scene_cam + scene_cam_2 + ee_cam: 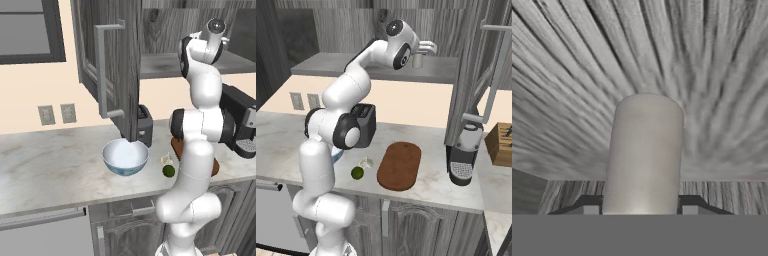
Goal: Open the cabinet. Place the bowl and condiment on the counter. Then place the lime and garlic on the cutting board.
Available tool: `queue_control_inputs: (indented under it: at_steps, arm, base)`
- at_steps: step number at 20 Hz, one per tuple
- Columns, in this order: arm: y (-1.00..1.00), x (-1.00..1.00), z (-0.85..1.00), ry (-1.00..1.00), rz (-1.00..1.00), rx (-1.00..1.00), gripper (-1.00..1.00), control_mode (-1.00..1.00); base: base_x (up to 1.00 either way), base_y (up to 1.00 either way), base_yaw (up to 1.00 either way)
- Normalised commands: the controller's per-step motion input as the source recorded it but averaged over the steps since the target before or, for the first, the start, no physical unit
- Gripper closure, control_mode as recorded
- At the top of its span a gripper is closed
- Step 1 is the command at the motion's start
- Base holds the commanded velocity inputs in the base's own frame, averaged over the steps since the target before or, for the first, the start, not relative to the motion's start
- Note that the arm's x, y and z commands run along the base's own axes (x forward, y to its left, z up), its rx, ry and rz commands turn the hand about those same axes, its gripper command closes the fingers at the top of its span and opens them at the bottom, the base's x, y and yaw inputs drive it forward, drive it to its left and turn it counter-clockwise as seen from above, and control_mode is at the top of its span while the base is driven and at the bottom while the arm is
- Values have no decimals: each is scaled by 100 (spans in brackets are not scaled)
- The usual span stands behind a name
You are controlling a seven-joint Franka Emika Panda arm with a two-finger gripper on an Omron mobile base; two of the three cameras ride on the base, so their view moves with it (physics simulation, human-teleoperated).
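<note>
Condiment bottle [644, 155], pale beige, stands upright on the shelf inside the open cabinet [112, 60], and the gripper [423, 50] has its two dark fingertips [590, 206] on either side of the bottle's upper end, pinching it; from the right base camera the bottle [417, 60] shows just past the hand against the wood-grain back wall.

Nearest the robot's base, at the front edge of the counter [45, 170], the lime [169, 171] lies with the off-white garlic [166, 160] just behind it, the two close together. From the right base camera both sit just left of the oval cutting board [400, 166], neither one on it. The bowl [125, 156], white inside with a blue patterned outside, rests on the marble to the left of the lime, below the swung-open cabinet door with its long silver handle [102, 70]. A dark toaster [145, 125] stands behind the bowl, near the wall. Farther right, a coffee machine [462, 155] sits on the counter beyond the board, and a wooden knife block [501, 144] is past it
</note>
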Motion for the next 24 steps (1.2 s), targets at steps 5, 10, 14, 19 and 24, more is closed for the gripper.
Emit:
queue_control_inputs:
  at_steps: [5, 10, 14, 19, 24]
  arm:
    - [7, -61, -5, -6, 1, 0, 100, -100]
    - [20, -100, -10, -15, 2, 0, 100, -100]
    - [31, -100, -26, -9, 2, -3, 100, -100]
    - [40, -100, -28, -1, 2, -6, 100, -100]
    - [20, -100, -20, 1, 4, -7, 100, -100]
  base:
    - [0, 0, 0]
    - [0, 0, 0]
    - [0, 0, 0]
    - [0, 0, 0]
    - [0, 0, 0]
